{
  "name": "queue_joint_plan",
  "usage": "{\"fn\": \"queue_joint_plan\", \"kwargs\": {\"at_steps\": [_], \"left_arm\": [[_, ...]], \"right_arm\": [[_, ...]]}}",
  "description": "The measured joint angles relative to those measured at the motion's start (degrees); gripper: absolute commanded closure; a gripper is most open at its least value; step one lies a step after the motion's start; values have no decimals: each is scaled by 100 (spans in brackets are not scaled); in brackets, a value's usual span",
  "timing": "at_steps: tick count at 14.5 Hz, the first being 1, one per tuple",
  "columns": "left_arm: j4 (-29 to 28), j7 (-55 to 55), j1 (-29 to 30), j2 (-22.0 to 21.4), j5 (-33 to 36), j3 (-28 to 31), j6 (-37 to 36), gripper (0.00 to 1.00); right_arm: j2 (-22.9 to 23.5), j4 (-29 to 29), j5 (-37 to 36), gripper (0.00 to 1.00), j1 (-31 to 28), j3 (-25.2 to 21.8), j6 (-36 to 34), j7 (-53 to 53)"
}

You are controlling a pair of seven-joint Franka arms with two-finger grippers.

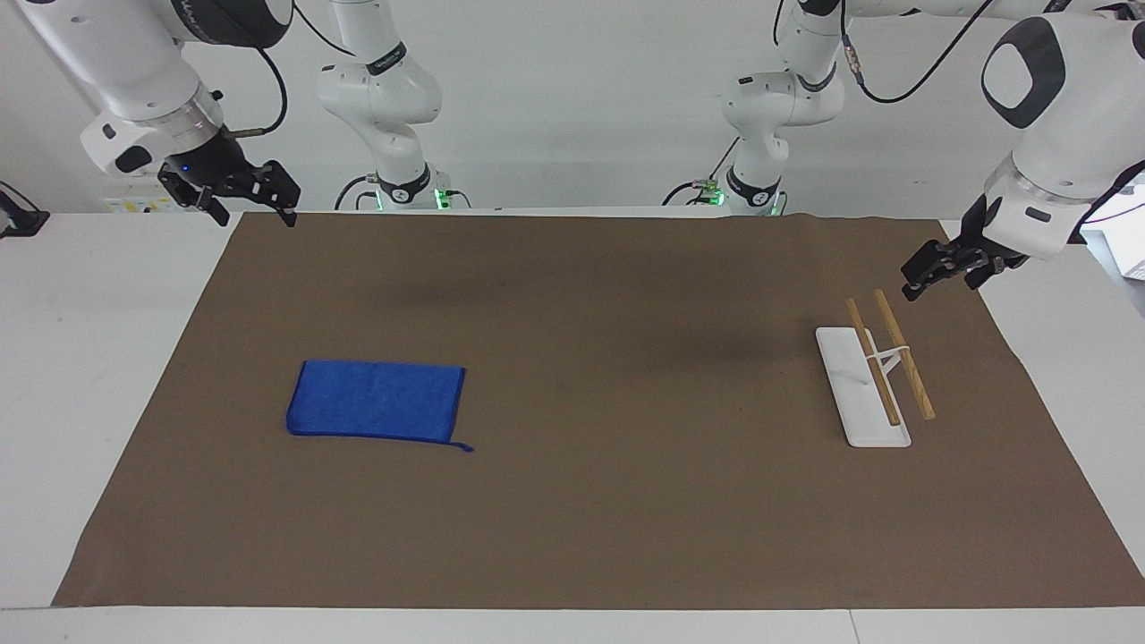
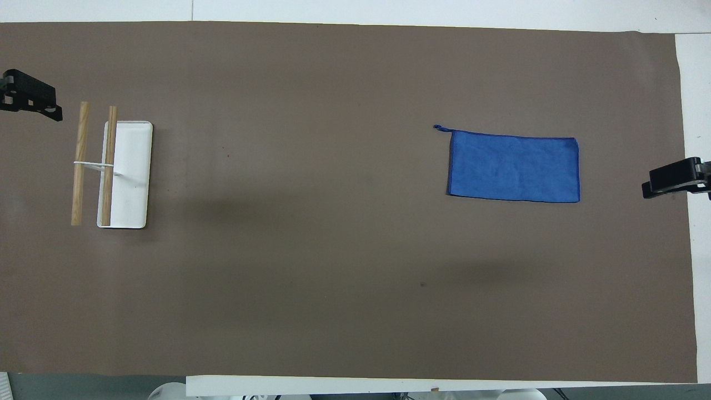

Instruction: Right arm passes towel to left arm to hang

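Observation:
The blue towel (image 1: 376, 400) lies flat and folded on the brown mat, toward the right arm's end; it also shows in the overhead view (image 2: 514, 168). Its small loop (image 1: 465, 447) sticks out at the corner farther from the robots, toward the table's middle. My right gripper (image 1: 252, 213) hangs open and empty in the air over the mat's edge at its own end, well apart from the towel; part of it shows in the overhead view (image 2: 675, 179). My left gripper (image 1: 939, 273) hangs empty over the mat's edge at the left arm's end, beside the rack; it also shows in the overhead view (image 2: 30, 100).
A white towel rack (image 1: 863, 394) with two wooden bars (image 1: 903, 358) stands on the mat toward the left arm's end; it also shows in the overhead view (image 2: 130, 172). The brown mat (image 1: 608, 376) covers most of the white table.

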Motion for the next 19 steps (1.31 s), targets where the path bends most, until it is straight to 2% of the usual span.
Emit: {"fn": "queue_joint_plan", "kwargs": {"at_steps": [12,15,19], "left_arm": [[0,0,0,0,0,0,0,0],[0,0,0,0,0,0,0,0],[0,0,0,0,0,0,-2,0]], "right_arm": [[-11,-25,1,0,27,-7,121,-55],[69,-363,1,0,284,15,788,189],[770,-1177,5,0,782,35,2528,677]]}}
